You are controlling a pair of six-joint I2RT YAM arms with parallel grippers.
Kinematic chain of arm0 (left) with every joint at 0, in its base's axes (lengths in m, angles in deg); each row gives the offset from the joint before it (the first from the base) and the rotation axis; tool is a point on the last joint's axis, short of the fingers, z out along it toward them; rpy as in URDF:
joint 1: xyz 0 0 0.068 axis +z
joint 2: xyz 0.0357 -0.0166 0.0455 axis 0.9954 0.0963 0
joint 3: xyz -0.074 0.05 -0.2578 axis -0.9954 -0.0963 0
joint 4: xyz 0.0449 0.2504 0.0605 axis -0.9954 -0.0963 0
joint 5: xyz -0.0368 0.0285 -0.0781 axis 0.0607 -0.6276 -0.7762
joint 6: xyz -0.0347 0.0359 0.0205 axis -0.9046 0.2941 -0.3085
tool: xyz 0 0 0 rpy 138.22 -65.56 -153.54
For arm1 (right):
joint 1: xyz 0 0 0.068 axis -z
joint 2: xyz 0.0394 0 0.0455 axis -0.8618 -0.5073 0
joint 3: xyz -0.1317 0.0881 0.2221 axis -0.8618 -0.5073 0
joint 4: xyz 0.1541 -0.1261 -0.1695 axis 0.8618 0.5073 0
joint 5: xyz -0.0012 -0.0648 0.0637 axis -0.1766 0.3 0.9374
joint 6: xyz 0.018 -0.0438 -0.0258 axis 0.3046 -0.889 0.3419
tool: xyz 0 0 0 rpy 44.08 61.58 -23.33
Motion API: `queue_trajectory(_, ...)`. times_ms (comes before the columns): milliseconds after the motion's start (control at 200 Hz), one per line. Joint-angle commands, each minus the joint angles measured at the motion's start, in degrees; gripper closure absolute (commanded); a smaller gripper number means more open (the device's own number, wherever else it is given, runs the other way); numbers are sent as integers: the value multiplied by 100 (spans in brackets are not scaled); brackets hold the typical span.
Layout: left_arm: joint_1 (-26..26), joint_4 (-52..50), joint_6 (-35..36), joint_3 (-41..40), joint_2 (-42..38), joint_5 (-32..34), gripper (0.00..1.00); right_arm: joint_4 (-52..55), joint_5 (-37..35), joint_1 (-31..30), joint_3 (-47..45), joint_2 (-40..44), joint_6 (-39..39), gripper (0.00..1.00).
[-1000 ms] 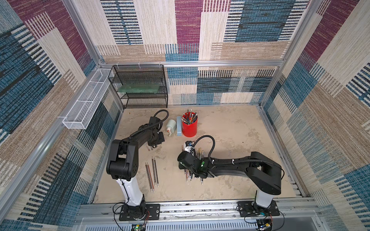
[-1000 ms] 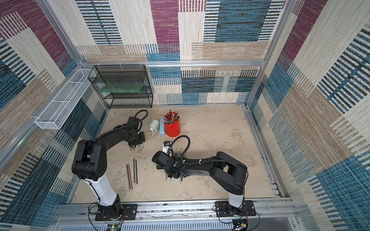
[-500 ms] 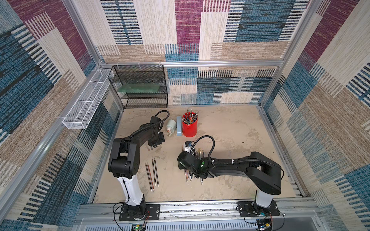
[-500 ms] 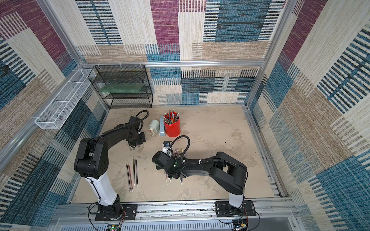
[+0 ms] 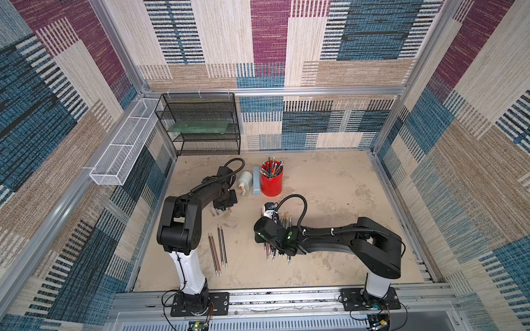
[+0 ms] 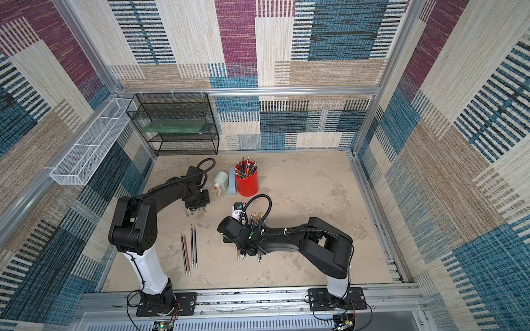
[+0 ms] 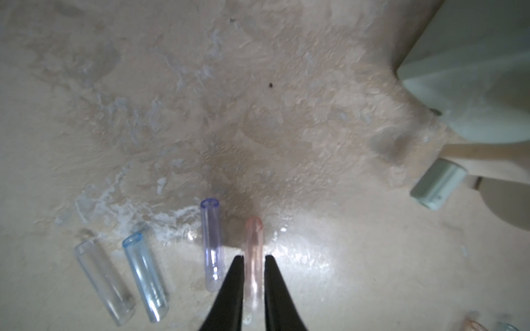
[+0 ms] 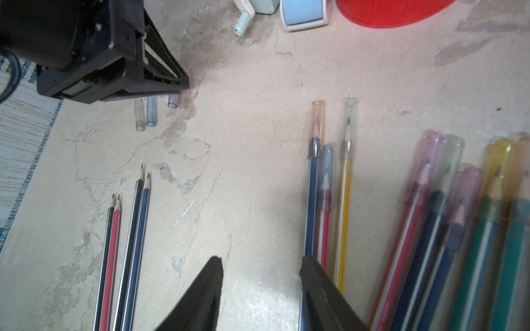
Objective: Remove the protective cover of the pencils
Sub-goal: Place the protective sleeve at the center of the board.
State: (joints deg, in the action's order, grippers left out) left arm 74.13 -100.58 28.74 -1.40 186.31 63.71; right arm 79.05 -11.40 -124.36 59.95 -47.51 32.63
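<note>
My right gripper (image 8: 261,259) hangs low over the middle of the table (image 5: 329,177), jaws apart with only bare surface between them. The capped pencils (image 8: 430,215) lie just beside it, on the side away from the left arm. Their long axes run from the front edge toward the back edge, capped points aimed at the red cup (image 5: 271,183). Nearest is a blue pencil (image 8: 312,200), its shaft passing beneath one jaw and its peach cap (image 8: 317,120) well ahead of the fingertips. I judge the coming grab turns on that small sideways offset: shift across the pencil's axis, straddle the shaft, close.

My left gripper (image 7: 254,258) sits toward the back-left, near a pale green sharpener (image 5: 245,180). Its jaws are narrowed onto a pink cap (image 7: 254,238) that lies flat on the surface, in line with the fingers. Three emptied caps (image 7: 144,275) rest beside it. The right arm is plainly nearer the capped bundle. The left would have to cross toward the middle to draw a cap off along the axis.

Four bare pencils (image 5: 218,249) lie parallel toward the front-left corner, already stripped. The tabletop is beige, scuffed and blotchy. A black mesh shelf (image 5: 200,126) stands at the back-left corner, a white wire basket (image 5: 123,149) hangs on the left wall, and woven patchwork panels close in three sides.
</note>
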Motion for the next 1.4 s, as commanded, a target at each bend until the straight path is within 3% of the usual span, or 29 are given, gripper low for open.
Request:
queue_trajectory(0,3,-91,137,52,31,132,82,-138,-15,7,-17,26,33,50)
queue_trajectory(506,-19,-93,118,63,19,252,86,-123,3,22,16,4,14,50)
queue_trajectory(801,-47,65,154,-86,-151,285,86,389,-337,-11,219,-128,111,51)
queue_trajectory(1392,-55,1312,59,-1595,-1687,424,80,970,-299,-11,779,-729,111,58)
